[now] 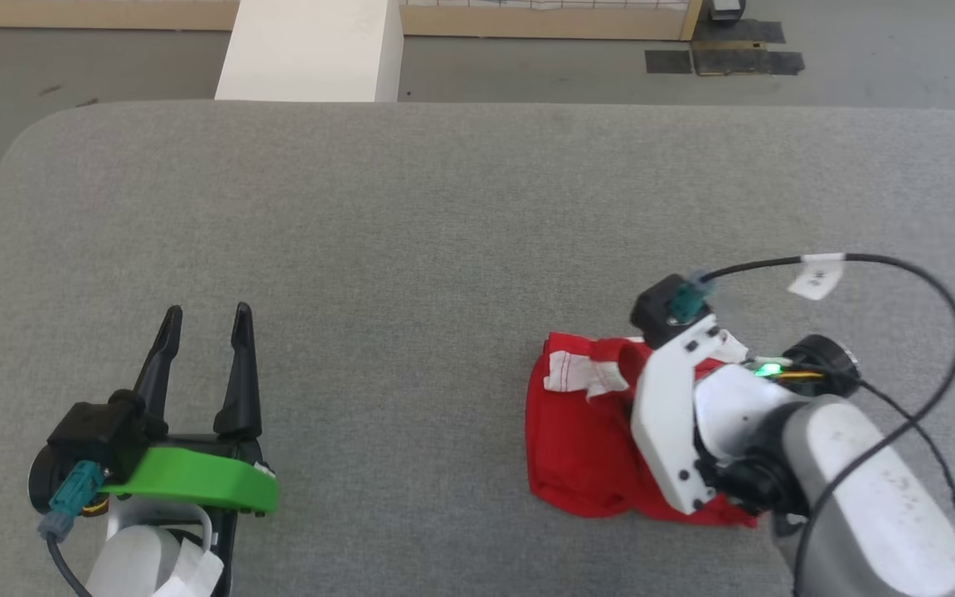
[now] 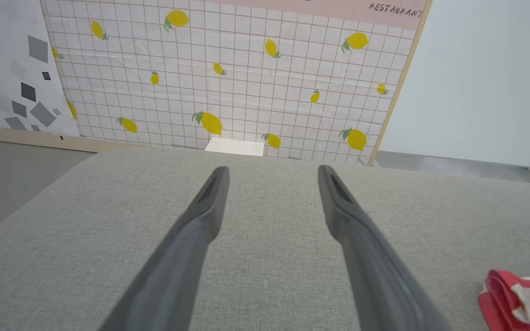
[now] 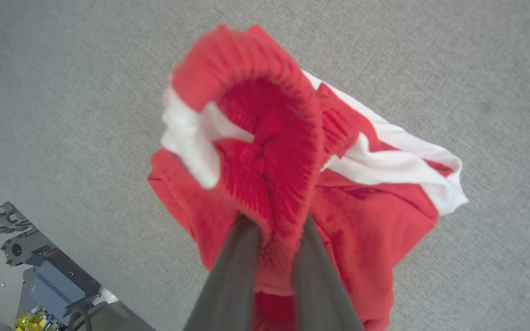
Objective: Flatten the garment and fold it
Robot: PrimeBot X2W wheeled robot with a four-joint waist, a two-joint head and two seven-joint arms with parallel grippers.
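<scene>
Along the front edge of the bench, toward its right end: garment, a bunched heap of thin red cloth with white trim, its near right part hidden under a white wrist housing and pale forearm. Print not to be made out among the folds. Right gripper pressed nearly together, pinching a ribbed red band that loops up, blurred, close before the wrist camera; fingertips buried in the cloth, the rest of the heap spread on the grey weave below, white stripe running to one corner. Black cable with a white tag arcing over that arm. Toward the front left corner, well apart from the cloth: left gripper, dark tapered fingers spread wide, nothing between them, a green bracket behind; held clear above the weave. Bench covering coarse, grey, rounded at the far left corner. Beyond the far edge: white block, cut off at the top, dark tape patches on the floor, and a gridded lemon-print panel.
</scene>
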